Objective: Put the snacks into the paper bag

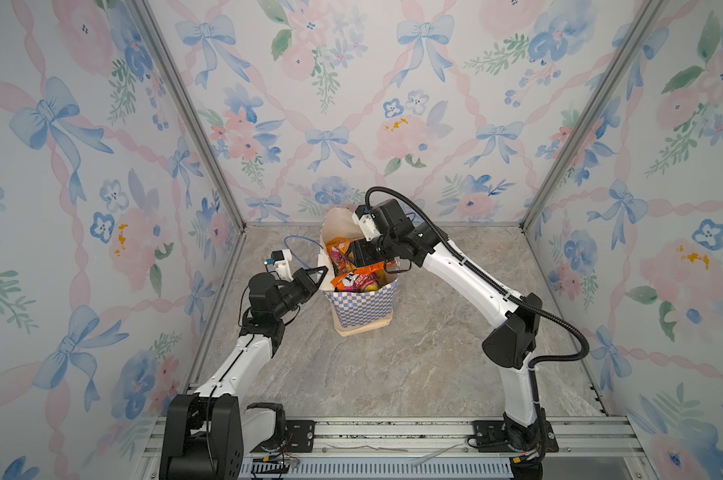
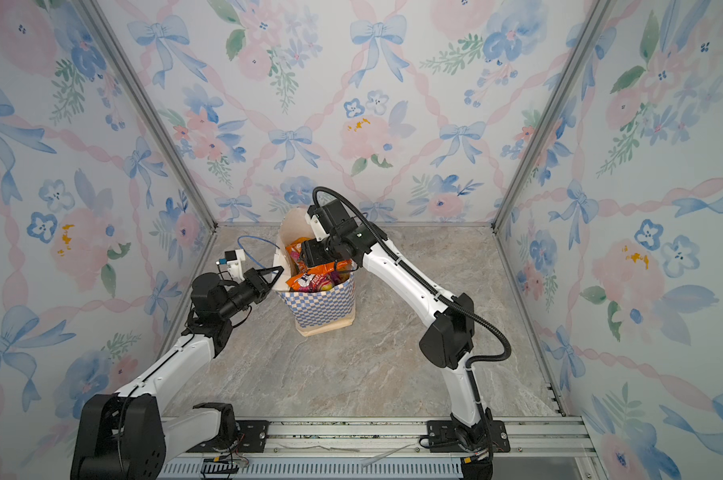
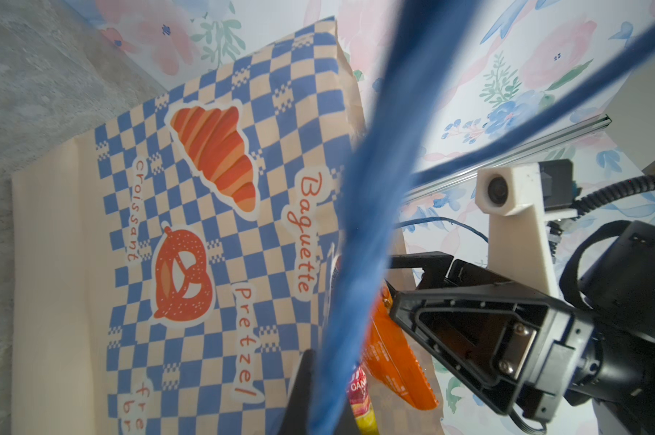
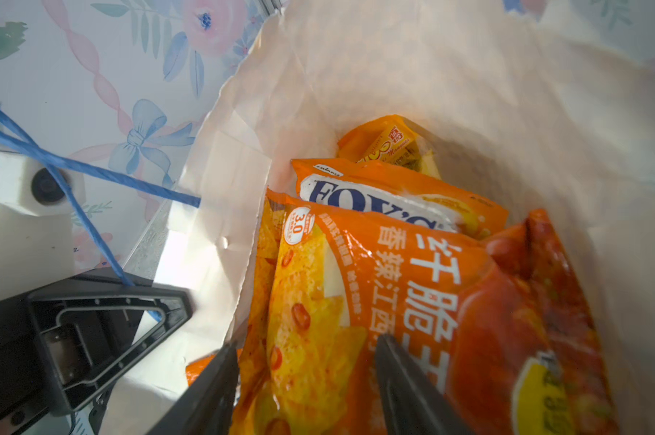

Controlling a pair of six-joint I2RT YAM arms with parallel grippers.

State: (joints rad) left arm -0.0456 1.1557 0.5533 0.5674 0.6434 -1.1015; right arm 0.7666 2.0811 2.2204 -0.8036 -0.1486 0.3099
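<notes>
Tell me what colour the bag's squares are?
Blue and cream, on the paper bag, clearest in the left wrist view.

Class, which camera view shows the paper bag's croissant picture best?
The left wrist view: the croissant picture is large and sharp on the checkered paper bag. Both top views show only a small checkered band, no picture legible. The right wrist view shows the bag's plain inside and snack packets, not the croissant picture.
</notes>
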